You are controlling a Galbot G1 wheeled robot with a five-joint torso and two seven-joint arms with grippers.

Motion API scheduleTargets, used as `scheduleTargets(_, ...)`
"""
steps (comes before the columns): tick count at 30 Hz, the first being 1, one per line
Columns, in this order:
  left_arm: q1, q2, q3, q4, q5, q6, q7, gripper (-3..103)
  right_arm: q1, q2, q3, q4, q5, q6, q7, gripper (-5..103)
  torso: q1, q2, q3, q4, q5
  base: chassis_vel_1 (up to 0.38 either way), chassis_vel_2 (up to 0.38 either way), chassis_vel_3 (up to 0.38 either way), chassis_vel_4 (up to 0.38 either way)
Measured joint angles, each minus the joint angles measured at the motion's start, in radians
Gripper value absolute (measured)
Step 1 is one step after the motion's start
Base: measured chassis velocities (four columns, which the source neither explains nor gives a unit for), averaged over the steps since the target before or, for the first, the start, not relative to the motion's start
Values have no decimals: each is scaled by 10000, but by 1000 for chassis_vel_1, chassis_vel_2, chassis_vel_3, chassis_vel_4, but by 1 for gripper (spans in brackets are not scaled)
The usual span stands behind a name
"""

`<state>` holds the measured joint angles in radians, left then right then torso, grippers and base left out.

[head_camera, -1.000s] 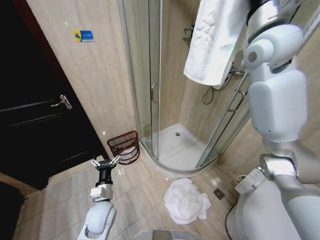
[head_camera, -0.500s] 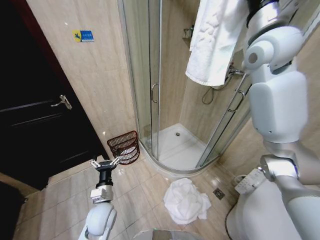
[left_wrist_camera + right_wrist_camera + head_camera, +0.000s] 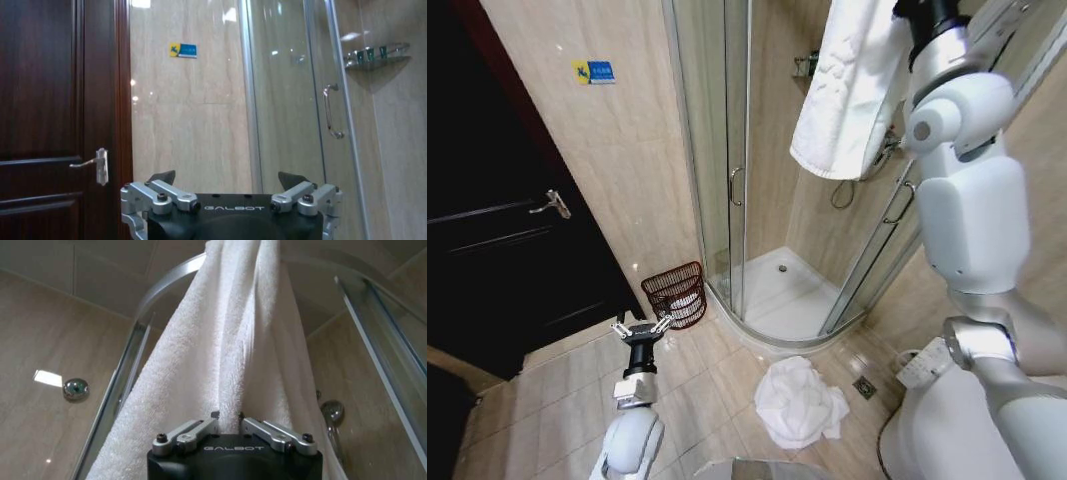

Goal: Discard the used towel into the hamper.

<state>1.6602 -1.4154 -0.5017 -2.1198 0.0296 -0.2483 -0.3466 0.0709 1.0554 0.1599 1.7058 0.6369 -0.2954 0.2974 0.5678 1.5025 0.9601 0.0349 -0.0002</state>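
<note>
A white towel (image 3: 847, 80) hangs high over the shower's curved top rail (image 3: 167, 277). In the right wrist view my right gripper (image 3: 227, 416) is shut on a fold of this towel (image 3: 220, 355), with the cloth running up from between the fingers to the rail. The hamper (image 3: 675, 293), a small reddish-brown wire basket, stands on the floor against the wall beside the shower, with something white inside. My left gripper (image 3: 641, 328) is held low just in front of the hamper, open and empty, and faces the wall and door (image 3: 227, 178).
A crumpled white towel (image 3: 799, 400) lies on the tiled floor before the shower tray (image 3: 782, 290). The glass shower doors (image 3: 727, 150) stand right of the hamper, and a dark wooden door (image 3: 497, 230) is on the left. A toilet (image 3: 937, 410) sits at lower right.
My right arm has shifted slightly down and left, and the hanging towel has swung a little left with it. The left gripper sits slightly lower.
</note>
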Motion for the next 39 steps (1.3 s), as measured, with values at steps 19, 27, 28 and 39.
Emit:
scheduleTargets(19,195,-6,-23,-23,41,-199,-32,100,-1409,-354,335,801,-71,27,10,1,0,0,0,0,2,0,0,0,0)
scheduleTargets(27,321,-27,-42,-115,140,-266,-83,100,-2022,-557,585,1180,-72,61,-60,1,0,0,1,0,2,0,0,0,0)
scheduleTargets(28,321,-27,-42,-115,140,-266,-83,100,-2022,-557,585,1180,-72,61,-60,1,0,0,1,0,2,0,0,0,0)
scheduleTargets(39,365,-89,-15,-80,285,-344,-94,100,-3033,-611,977,1641,-136,147,-280,1,0,0,1,0,1,0,0,0,0)
